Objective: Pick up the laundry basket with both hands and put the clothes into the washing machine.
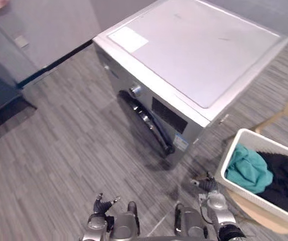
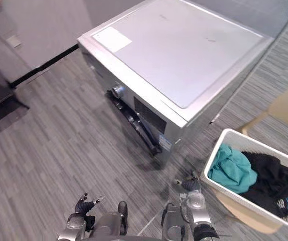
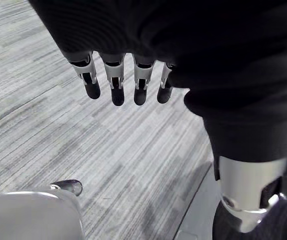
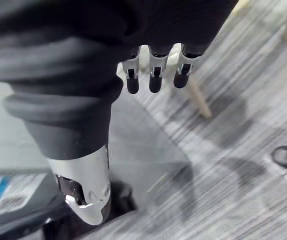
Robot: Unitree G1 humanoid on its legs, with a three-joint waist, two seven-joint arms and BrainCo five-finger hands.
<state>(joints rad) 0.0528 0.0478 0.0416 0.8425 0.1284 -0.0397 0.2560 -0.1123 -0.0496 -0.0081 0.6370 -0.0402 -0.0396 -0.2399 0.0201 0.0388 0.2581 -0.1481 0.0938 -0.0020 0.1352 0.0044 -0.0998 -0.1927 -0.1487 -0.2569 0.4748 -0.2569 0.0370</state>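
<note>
Lifting is not yet begun: our left hand and right hand hang released, empty. Next we reach both to the laundry basket beside the right hand.

White laundry basket with teal, black clothes sits beside silver washing machine.
</note>
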